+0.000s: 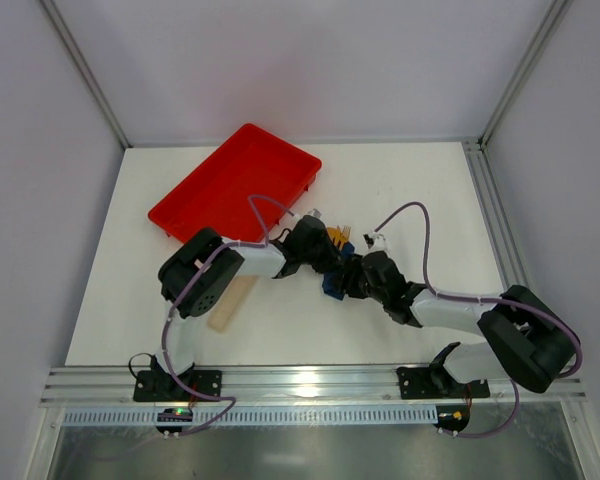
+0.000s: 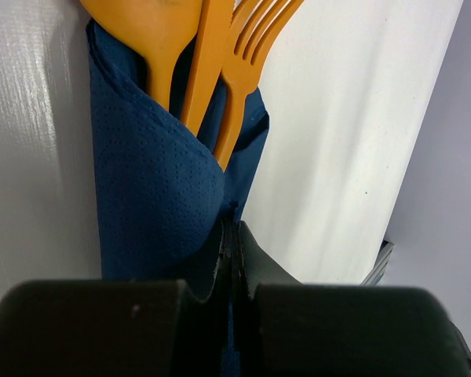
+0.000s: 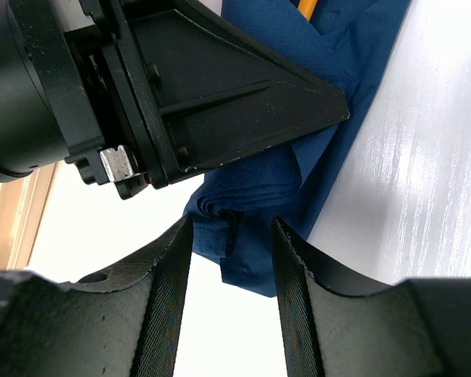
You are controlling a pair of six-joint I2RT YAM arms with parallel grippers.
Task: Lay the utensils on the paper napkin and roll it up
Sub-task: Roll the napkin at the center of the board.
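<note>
Near left: beige strip (image 1: 230,303) lies flat on desk (image 1: 430,200), not in play. Mid-desk, both tools meet at the roll. Right tool (image 3: 228,232): jaws spread, straddling near end of paper napkin (image 2: 157,181), not squeezing it. Left tool (image 2: 231,236): pressed together, pinching the napkin's edge. The utensils (image 2: 212,71) sit inside the wrap, heads incl. fork (image 2: 255,47) poking out the far end. Far left: red tray (image 1: 235,180). Step: rolling, prob. nearly done. Next move needs the loose flap tucked w/o the roll springing open.
</note>
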